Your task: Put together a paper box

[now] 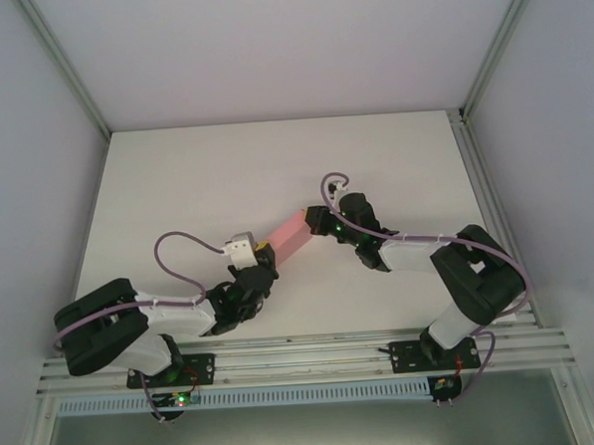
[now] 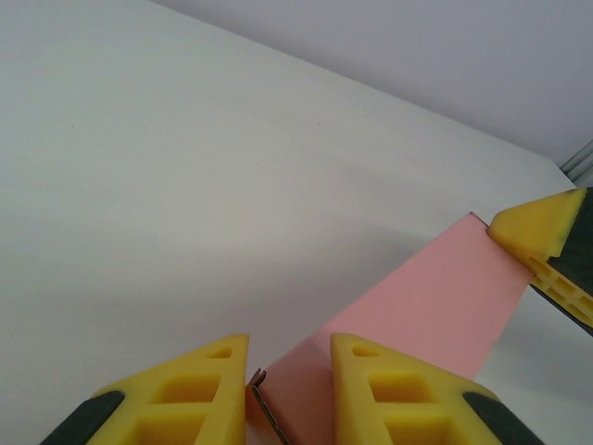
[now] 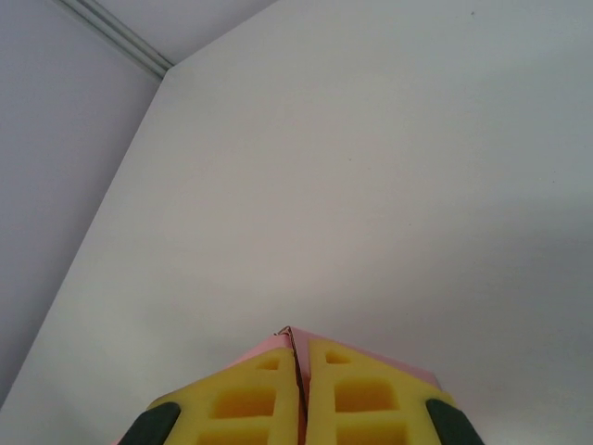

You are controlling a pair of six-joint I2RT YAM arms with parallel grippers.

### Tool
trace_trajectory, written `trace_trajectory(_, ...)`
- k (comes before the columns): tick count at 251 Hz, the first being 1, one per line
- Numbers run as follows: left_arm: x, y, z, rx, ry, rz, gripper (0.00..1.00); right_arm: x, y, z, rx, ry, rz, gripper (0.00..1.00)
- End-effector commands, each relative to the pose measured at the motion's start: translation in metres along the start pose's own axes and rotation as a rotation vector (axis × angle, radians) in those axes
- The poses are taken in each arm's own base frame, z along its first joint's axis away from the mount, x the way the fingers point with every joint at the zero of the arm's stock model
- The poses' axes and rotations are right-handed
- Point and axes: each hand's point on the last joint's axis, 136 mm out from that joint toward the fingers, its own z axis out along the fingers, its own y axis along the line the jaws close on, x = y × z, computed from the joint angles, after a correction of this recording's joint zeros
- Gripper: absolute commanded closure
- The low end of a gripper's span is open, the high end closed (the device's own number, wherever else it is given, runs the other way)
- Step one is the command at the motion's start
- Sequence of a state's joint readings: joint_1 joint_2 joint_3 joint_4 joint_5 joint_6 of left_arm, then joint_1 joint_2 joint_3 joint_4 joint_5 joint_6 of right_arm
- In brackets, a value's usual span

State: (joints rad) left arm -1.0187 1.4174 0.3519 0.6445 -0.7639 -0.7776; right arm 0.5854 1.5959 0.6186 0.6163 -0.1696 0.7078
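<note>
We see the pale-pink paper box [image 1: 290,233] over the middle of the white table [image 1: 195,178], the left gripper [image 2: 289,357] clamping its near-left end and the right gripper [image 3: 296,352] pinching thin card at its far-right end

A bare white table [image 1: 274,164] sits under even, soft light, enclosed by plain pale-grey walls [image 1: 268,45], with aluminium posts [image 1: 65,65] in the corners and a slotted rail [image 1: 314,361] along its near edge.
</note>
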Motion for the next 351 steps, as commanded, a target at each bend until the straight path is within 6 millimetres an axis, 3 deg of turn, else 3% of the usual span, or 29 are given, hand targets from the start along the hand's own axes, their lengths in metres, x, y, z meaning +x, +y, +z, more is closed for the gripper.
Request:
trace_trajectory(1, 0.111, 0.112, -0.042, -0.221, 0.481, 0.486, 0.85, 0.149, -0.104, -0.045, 0.383, 0.505, 0.039, 1.00)
trace_trajectory(14, 0.099, 0.105, -0.042, -0.206, 0.450, 0.473, 0.81, 0.143, -0.100, -0.044, 0.376, 0.495, 0.022, 1.00)
trace_trajectory(30, 0.083, 0.095, -0.042, -0.180, 0.404, 0.457, 0.65, 0.136, -0.095, -0.041, 0.363, 0.479, 0.007, 1.00)
trace_trajectory(45, 0.060, 0.084, -0.041, -0.167, 0.354, 0.430, 0.60, 0.129, -0.082, -0.037, 0.322, 0.493, -0.009, 1.00)
trace_trajectory(63, 0.030, 0.075, -0.038, -0.166, 0.309, 0.353, 0.42, 0.122, -0.068, -0.033, 0.296, 0.507, -0.015, 1.00)
trace_trajectory(76, 0.009, 0.068, -0.035, -0.147, 0.281, 0.284, 0.30, 0.114, -0.054, -0.029, 0.251, 0.505, -0.013, 0.93)
trace_trajectory(90, -0.011, 0.057, -0.034, -0.092, 0.262, 0.218, 0.24, 0.098, -0.038, -0.024, 0.212, 0.489, -0.013, 0.91)
trace_trajectory(118, -0.058, 0.041, -0.042, -0.038, 0.189, 0.135, 0.00, 0.060, -0.007, -0.012, 0.148, 0.437, -0.063, 0.80)
trace_trajectory(134, -0.081, 0.037, -0.049, -0.029, 0.168, 0.120, 0.00, 0.038, 0.008, -0.008, 0.127, 0.412, -0.101, 0.63)
trace_trajectory(150, -0.099, 0.038, -0.055, -0.049, 0.164, 0.104, 0.00, 0.022, 0.025, -0.007, 0.081, 0.404, -0.156, 0.61)
trace_trajectory(165, -0.113, 0.046, -0.060, -0.100, 0.185, 0.096, 0.00, 0.003, 0.040, -0.007, 0.034, 0.378, -0.234, 0.47)
trace_trajectory(174, -0.120, 0.059, -0.060, -0.163, 0.202, 0.068, 0.00, -0.011, 0.050, -0.009, -0.001, 0.351, -0.291, 0.31)
trace_trajectory(180, -0.123, 0.066, -0.060, -0.192, 0.224, 0.047, 0.00, -0.021, 0.057, -0.010, -0.031, 0.328, -0.332, 0.07)
trace_trajectory(182, -0.124, 0.067, -0.059, -0.199, 0.232, 0.039, 0.00, -0.024, 0.060, -0.011, -0.046, 0.322, -0.348, 0.03)
trace_trajectory(201, -0.125, 0.084, -0.048, -0.240, 0.332, -0.029, 0.00, -0.049, 0.087, -0.019, -0.164, 0.277, -0.536, 0.02)
trace_trajectory(213, -0.124, 0.095, -0.039, -0.266, 0.383, -0.092, 0.00, -0.044, 0.113, -0.032, -0.330, 0.299, -0.750, 0.02)
trace_trajectory(227, -0.123, 0.107, -0.028, -0.284, 0.420, -0.147, 0.00, -0.032, 0.127, -0.046, -0.463, 0.298, -0.984, 0.02)
trace_trajectory(266, -0.119, 0.137, -0.004, -0.347, 0.455, -0.212, 0.00, 0.013, 0.121, -0.068, -0.715, 0.336, -1.533, 0.02)
trace_trajectory(308, -0.109, 0.147, 0.003, -0.382, 0.487, -0.221, 0.00, 0.033, 0.118, -0.058, -0.749, 0.561, -1.650, 0.02)
trace_trajectory(351, -0.103, 0.150, 0.006, -0.381, 0.484, -0.230, 0.00, 0.055, 0.098, -0.024, -0.701, 0.736, -1.737, 0.02)
